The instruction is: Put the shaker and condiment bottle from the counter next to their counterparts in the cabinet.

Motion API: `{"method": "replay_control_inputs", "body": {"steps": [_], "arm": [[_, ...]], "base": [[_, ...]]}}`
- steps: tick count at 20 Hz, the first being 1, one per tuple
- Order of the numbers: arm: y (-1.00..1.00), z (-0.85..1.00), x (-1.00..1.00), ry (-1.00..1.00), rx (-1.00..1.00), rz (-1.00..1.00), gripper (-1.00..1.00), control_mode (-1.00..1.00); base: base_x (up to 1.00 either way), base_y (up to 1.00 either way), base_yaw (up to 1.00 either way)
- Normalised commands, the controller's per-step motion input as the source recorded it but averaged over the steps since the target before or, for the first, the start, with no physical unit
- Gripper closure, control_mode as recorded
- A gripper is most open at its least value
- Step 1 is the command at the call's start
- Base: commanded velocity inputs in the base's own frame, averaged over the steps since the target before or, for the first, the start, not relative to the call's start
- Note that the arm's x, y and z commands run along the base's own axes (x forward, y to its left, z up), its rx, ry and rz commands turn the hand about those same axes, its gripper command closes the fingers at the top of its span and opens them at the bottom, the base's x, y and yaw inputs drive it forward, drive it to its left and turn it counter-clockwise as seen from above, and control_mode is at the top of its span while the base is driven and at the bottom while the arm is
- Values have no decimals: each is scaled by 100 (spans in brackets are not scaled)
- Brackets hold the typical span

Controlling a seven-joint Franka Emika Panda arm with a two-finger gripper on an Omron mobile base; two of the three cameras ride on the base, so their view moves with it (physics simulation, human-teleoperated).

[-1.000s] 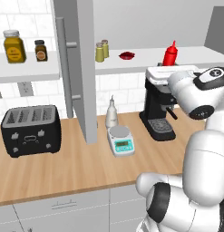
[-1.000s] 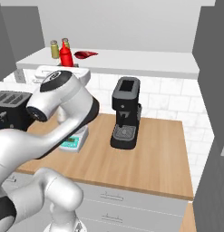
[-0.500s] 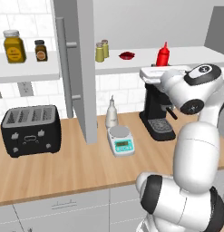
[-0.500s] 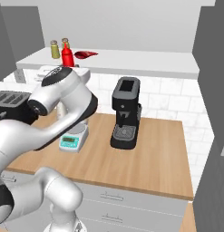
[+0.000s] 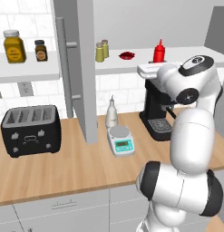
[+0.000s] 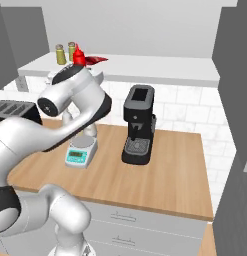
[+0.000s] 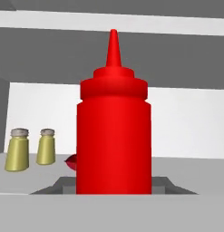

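My gripper (image 5: 157,63) is shut on the red condiment bottle (image 5: 159,50), holding it upright at the level of the white cabinet shelf (image 5: 195,53), above the coffee machine. In the hand view the condiment bottle (image 7: 114,136) stands close in front, nozzle up. Left of it on the shelf stand two olive-yellow shakers (image 5: 102,50) side by side, the darker-capped shaker (image 7: 17,149) beside a paler-capped one (image 7: 46,146). A low dark-red item (image 5: 127,55) lies between the shakers and the bottle. The grey cabinet door (image 5: 81,68) hangs open over the wooden counter (image 5: 63,167).
A black coffee machine (image 5: 156,113) stands under my hand. A small scale (image 5: 121,140) and a white pointed bottle (image 5: 111,113) sit beside the door's lower edge. A black toaster (image 5: 29,131) is at the left, with two amber jars (image 5: 14,46) on the shelf above it.
My gripper has carried the red bottle to the left along the shelf, closer to the dark-red item. The arm's upper part has swung up and over with it.
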Motion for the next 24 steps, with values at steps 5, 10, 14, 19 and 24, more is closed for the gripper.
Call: {"method": "replay_control_inputs", "body": {"steps": [5,10,14,19,24], "arm": [[13,2,12,15,-3,9,100,-100],[0,52,14,20,0,8,100,-100],[0,71,2,19,1,7,100,-100],[0,60,1,14,1,7,100,-100],[0,72,6,19,12,13,100,-100]], "base": [[0,0,0],[0,0,0],[0,0,0],[0,0,0],[0,0,0]]}}
